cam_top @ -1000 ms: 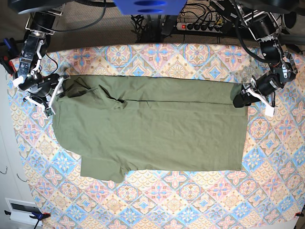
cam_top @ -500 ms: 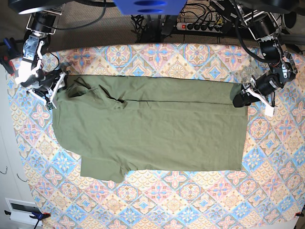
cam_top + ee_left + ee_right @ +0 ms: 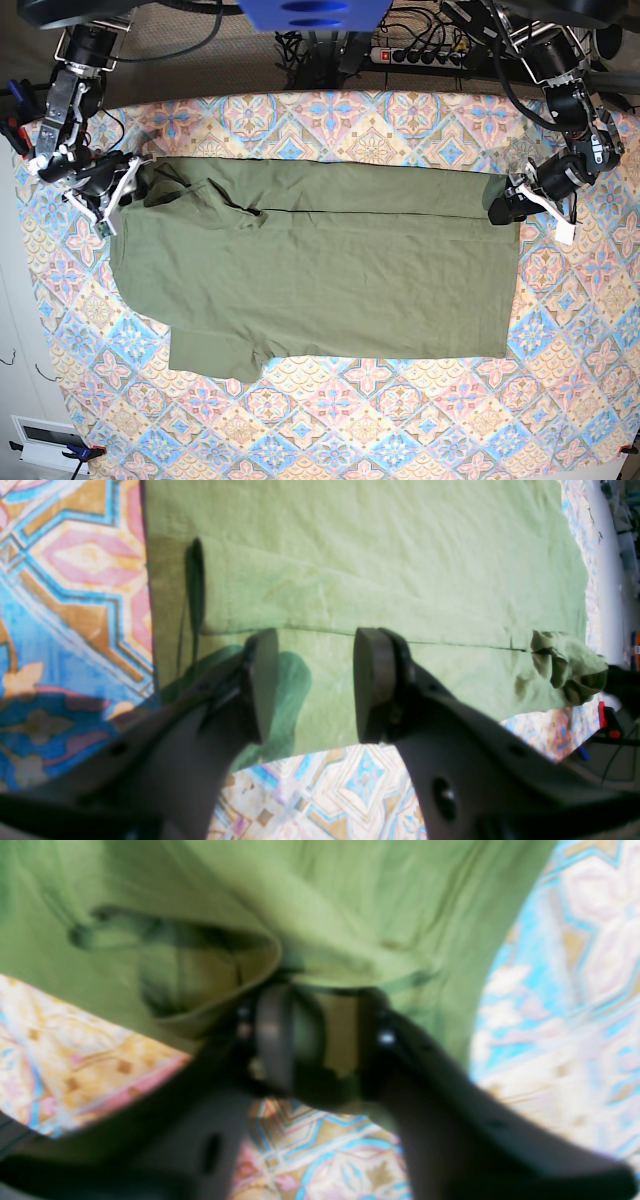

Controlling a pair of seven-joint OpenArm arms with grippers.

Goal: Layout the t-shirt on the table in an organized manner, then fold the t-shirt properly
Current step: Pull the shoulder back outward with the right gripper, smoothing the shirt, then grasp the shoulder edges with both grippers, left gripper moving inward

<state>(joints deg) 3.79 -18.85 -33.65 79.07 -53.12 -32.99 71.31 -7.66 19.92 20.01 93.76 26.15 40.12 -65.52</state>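
T-shirt (image 3: 320,265): lay flat across the middle of the counter (image 3: 420,420), far long edge folded over toward the centre, one sleeve poking out at the near side.

My left jaws (image 3: 315,680): parted, gripping nothing, poised over the folded hem corner, placed to pin or pick that end, I judged.

My right jaws (image 3: 320,1040): at the bunched shoulder fabric, cloth between them; clamped or not, I could not tell through the blur.

Why both ends: I judged the two ends were covered so the fold could be worked evenly.
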